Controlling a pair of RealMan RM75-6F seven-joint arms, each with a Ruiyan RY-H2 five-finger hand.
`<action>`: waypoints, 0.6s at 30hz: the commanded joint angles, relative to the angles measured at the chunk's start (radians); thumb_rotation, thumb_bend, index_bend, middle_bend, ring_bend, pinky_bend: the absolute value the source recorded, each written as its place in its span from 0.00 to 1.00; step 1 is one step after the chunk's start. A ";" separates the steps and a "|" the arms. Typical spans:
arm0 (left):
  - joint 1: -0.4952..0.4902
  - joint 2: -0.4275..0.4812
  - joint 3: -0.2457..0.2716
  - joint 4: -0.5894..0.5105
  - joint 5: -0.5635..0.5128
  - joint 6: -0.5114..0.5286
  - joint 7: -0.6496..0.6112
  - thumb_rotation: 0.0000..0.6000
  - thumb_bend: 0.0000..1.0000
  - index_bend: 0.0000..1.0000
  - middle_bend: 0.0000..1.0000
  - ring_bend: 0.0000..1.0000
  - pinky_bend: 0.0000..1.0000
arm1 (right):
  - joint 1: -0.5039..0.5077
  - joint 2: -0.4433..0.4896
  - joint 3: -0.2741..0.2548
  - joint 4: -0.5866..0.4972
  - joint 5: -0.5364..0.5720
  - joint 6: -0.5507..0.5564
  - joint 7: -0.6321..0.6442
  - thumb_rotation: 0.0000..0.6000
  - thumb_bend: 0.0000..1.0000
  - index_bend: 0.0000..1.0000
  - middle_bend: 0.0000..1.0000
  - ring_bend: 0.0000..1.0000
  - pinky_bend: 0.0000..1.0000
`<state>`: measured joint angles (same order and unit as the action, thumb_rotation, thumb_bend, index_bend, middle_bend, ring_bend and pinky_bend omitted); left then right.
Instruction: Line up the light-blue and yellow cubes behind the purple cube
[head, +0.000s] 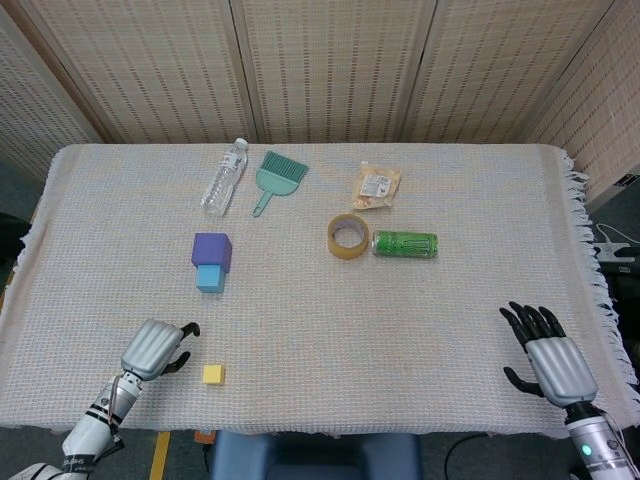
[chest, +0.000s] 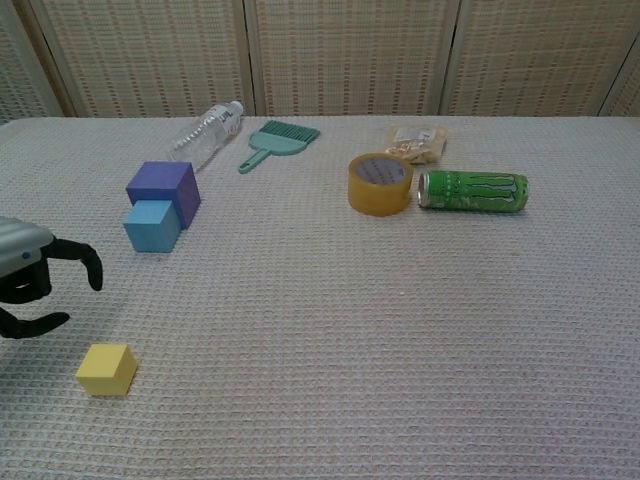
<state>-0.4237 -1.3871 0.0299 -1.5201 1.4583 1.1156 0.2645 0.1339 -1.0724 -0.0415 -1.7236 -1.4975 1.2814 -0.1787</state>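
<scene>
The purple cube (head: 212, 250) (chest: 163, 192) sits left of centre on the table, and the light-blue cube (head: 210, 278) (chest: 152, 225) touches its near face. A small yellow cube (head: 213, 374) (chest: 107, 369) lies alone near the front edge. My left hand (head: 155, 348) (chest: 30, 278) hovers just left of and behind the yellow cube, fingers curled apart, holding nothing. Over the front right corner my right hand (head: 550, 355) is open and empty, far from all cubes.
At the back lie a clear water bottle (head: 224, 177), a teal brush (head: 274, 176) and a snack packet (head: 377, 185). A roll of tape (head: 348, 236) and a green can (head: 405, 243) lie right of centre. The table's fringed edge (head: 590, 250) runs along the right.
</scene>
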 joint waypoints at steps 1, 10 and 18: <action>0.013 0.013 0.026 -0.027 0.020 0.006 -0.007 1.00 0.38 0.30 1.00 1.00 1.00 | 0.003 -0.003 -0.001 -0.001 0.002 -0.006 -0.005 0.87 0.07 0.00 0.00 0.00 0.00; 0.058 0.014 0.102 -0.115 0.110 0.052 0.039 1.00 0.37 0.21 1.00 1.00 1.00 | 0.001 0.013 -0.010 -0.008 -0.021 0.000 0.019 0.88 0.07 0.00 0.00 0.00 0.00; 0.062 -0.071 0.093 -0.072 0.089 0.019 0.073 1.00 0.37 0.22 1.00 1.00 1.00 | -0.009 0.030 -0.019 -0.011 -0.050 0.024 0.050 0.88 0.07 0.00 0.00 0.00 0.00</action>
<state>-0.3615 -1.4482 0.1270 -1.6008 1.5536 1.1429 0.3334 0.1264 -1.0435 -0.0599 -1.7345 -1.5456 1.3034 -0.1309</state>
